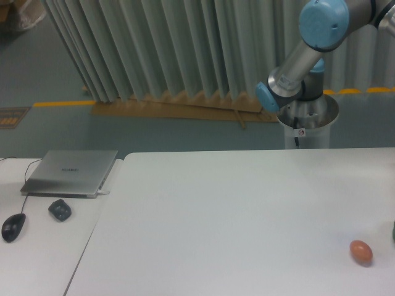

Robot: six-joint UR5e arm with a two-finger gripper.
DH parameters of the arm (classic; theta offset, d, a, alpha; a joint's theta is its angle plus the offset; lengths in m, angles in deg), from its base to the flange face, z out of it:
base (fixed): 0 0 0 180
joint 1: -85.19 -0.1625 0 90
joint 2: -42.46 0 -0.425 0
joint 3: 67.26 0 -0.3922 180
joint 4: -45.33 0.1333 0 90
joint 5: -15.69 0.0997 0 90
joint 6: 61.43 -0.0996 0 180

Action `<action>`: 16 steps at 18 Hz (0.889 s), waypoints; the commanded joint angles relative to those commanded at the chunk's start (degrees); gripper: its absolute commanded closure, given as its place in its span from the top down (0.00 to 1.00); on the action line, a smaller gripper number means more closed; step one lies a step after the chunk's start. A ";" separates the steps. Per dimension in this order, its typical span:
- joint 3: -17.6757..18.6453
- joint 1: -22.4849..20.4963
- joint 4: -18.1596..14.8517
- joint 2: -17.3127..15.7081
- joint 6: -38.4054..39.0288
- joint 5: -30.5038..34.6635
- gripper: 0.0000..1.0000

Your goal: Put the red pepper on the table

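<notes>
The large white table [234,209] fills the lower right of the camera view. The red pepper is out of view. Only the arm's elbow and links [308,55] with blue joint caps show at the upper right, rising from a base behind the table; the gripper itself is outside the frame. An orange-brown egg-shaped object [361,251] lies on the table near the right front.
A smaller white desk [43,246] at the left carries a closed grey laptop [71,172], a black mouse [13,227] and a small dark lump [60,209]. A dark object [393,231] peeks in at the right edge. Pleated curtains hang behind.
</notes>
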 joint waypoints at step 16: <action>3.07 7.55 -17.49 -12.04 40.57 -12.73 0.35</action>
